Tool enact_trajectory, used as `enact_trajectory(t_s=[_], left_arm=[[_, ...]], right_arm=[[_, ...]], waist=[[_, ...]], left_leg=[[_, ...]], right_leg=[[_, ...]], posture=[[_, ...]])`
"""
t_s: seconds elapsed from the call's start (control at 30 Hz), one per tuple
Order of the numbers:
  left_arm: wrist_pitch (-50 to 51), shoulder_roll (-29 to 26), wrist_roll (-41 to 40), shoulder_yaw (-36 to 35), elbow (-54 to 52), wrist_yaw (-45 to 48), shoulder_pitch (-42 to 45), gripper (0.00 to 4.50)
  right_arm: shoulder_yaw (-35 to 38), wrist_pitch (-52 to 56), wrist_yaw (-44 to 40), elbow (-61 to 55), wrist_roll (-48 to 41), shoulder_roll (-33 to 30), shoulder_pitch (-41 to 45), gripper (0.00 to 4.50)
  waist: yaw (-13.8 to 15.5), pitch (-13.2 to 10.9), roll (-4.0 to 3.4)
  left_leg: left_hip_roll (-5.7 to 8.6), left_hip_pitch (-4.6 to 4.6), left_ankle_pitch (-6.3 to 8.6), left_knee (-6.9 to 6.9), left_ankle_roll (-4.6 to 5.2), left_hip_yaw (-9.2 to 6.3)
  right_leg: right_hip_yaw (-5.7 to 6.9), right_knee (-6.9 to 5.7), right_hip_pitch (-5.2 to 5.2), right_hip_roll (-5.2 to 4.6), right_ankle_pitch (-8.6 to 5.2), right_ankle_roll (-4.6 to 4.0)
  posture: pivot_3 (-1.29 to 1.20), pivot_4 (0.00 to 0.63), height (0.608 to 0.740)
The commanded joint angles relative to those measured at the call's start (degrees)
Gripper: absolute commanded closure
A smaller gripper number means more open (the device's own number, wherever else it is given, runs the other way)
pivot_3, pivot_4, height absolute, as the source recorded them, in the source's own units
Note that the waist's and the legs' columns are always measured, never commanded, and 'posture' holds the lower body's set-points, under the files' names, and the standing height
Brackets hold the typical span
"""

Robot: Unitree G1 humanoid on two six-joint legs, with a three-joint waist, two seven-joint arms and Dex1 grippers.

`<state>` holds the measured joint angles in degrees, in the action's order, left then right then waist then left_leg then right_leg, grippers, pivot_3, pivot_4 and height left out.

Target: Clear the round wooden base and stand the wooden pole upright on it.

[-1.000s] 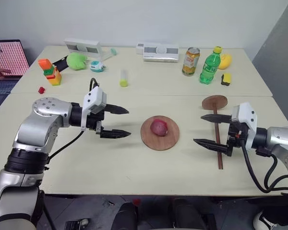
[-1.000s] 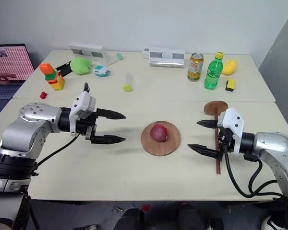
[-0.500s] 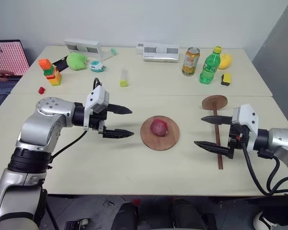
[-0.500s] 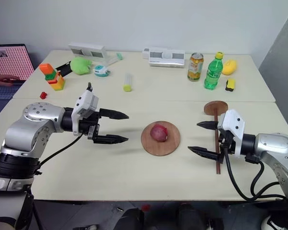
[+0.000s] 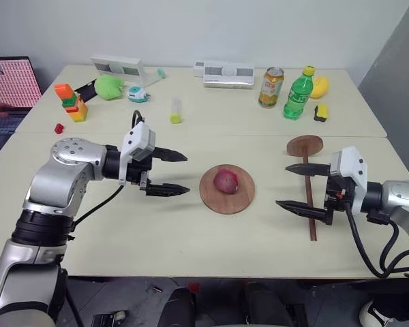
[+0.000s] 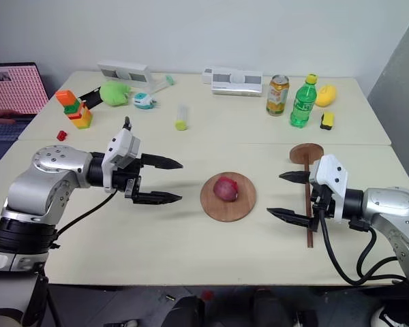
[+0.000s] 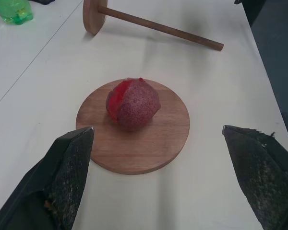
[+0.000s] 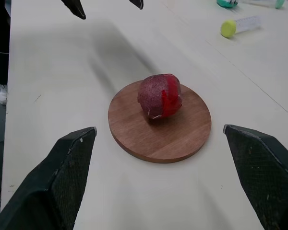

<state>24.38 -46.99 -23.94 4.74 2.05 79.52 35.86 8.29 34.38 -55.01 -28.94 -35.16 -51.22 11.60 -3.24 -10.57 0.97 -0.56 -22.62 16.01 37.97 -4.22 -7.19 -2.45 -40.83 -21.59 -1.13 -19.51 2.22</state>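
Observation:
The round wooden base lies flat at the table's middle with a dark red fruit resting on its centre. The wooden pole lies flat to the right, its disc end cap pointing away from me. My left gripper hovers open just left of the base, pointing at the fruit. My right gripper is open too, right of the base, its fingers hanging over the pole's rod without touching it. The wrist views show the fruit on the base between each pair of spread fingers.
Along the far table stand a green bottle, a can, yellow items, white boxes, a yellow-capped tube, a green toy and stacked blocks. A laptop sits at far left.

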Motion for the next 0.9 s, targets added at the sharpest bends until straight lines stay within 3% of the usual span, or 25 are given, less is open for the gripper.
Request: enact_trajectory(t_s=[0.03, 0.43, 0.63, 0.9], left_arm=[[-2.48, 0.85, 1.50, 0.50, 0.22, -0.12, 1.98, 0.00], [-12.78, 8.35, 8.41, 8.49, 9.18, 3.87, 9.23, 0.00], [-24.00, 18.40, 15.71, 13.97, 24.01, 2.86, 16.09, 0.00], [-36.94, 25.61, 24.64, 16.87, 42.45, -1.60, 22.35, 0.00]], right_arm=[[1.82, -0.79, -0.56, -1.60, -0.71, -0.87, 0.57, 0.03], [2.24, 0.28, -2.12, -3.44, -3.14, -2.38, 1.48, 0.03], [2.05, 1.71, -2.56, -5.94, -5.39, -3.73, 1.89, 0.03], [2.79, 3.32, -0.67, -7.93, -6.89, -3.67, 2.65, 0.03]], waist=[[0.01, 0.00, 0.00], [0.07, 0.00, 0.01], [0.30, -0.01, 0.03], [0.10, -0.03, 0.05]], left_leg=[[0.00, 0.00, 0.00, 0.00, 0.00, 0.00], [0.04, -0.01, -0.01, 0.02, -0.01, 0.01], [0.08, -0.04, 0.00, 0.09, -0.01, -0.02], [0.09, -0.04, 0.00, 0.08, 0.01, -0.02]], right_leg=[[0.00, 0.00, 0.00, 0.00, 0.00, 0.00], [0.02, 0.03, 0.03, -0.01, 0.00, 0.00], [0.05, 0.04, 0.07, -0.03, 0.00, 0.00], [0.06, 0.06, 0.07, -0.03, 0.00, 0.00]], posture=[[0.00, 0.150, 0.740], [0.00, 0.150, 0.740], [0.00, 0.150, 0.740], [0.00, 0.150, 0.740]])
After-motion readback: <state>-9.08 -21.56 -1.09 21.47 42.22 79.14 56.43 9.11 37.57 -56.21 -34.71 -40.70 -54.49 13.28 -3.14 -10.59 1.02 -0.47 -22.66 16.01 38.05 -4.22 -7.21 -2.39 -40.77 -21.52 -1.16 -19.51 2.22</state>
